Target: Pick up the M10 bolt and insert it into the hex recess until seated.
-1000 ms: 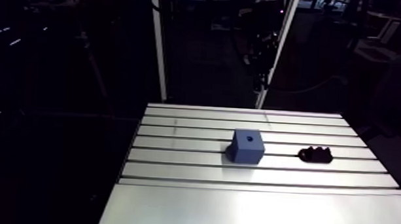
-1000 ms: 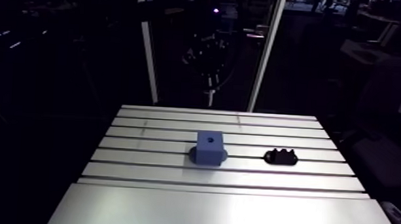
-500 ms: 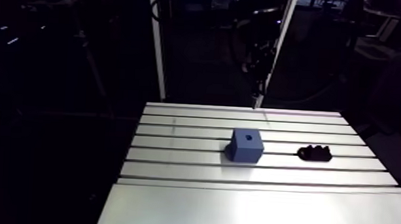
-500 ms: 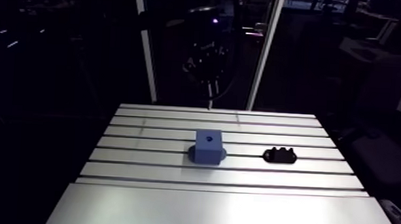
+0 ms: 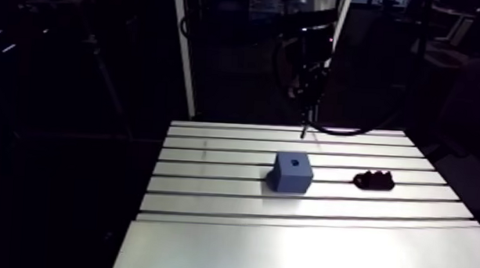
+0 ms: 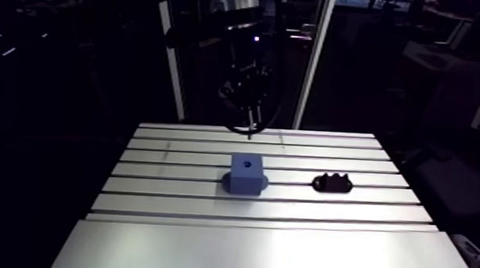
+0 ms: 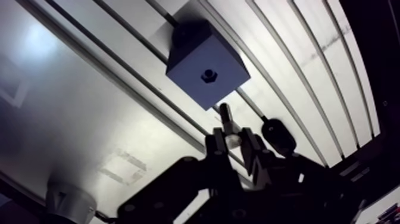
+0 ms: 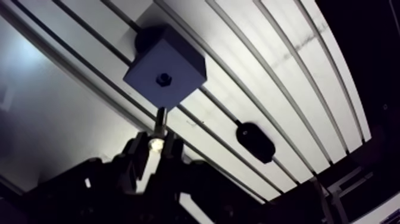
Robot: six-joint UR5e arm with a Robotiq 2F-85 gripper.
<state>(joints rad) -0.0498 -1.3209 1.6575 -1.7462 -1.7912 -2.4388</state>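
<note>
Over the far strips of the desk (image 5: 300,248), beyond the block (image 5: 291,173), the pincer (image 7: 233,143) hangs from the arm with the bolt (image 7: 225,115) clamped in it. The wrist view shows the two fingers (image 7: 215,146) set narrow and pressed on the bolt's upper end. The dark shank sticks out past their tips and points toward the desk. In that view the shank's tip lies just short of the block's nearest edge and is not touching the block. The bolt is outside the recess (image 7: 208,75).

The block is blue and roughly cubic. It stands about mid-desk on the slotted part, across one of the dark grooves, with a rounded lug showing at its base. The recess is a small dark hexagon in the middle of its top face, and nothing sits in it.

A holder (image 5: 373,180), black, low and lumpy, lies on the same strip as the block and apart from it. In the wrist view it is beside the pincer. The desk's near part is a smooth plate without grooves.
</note>
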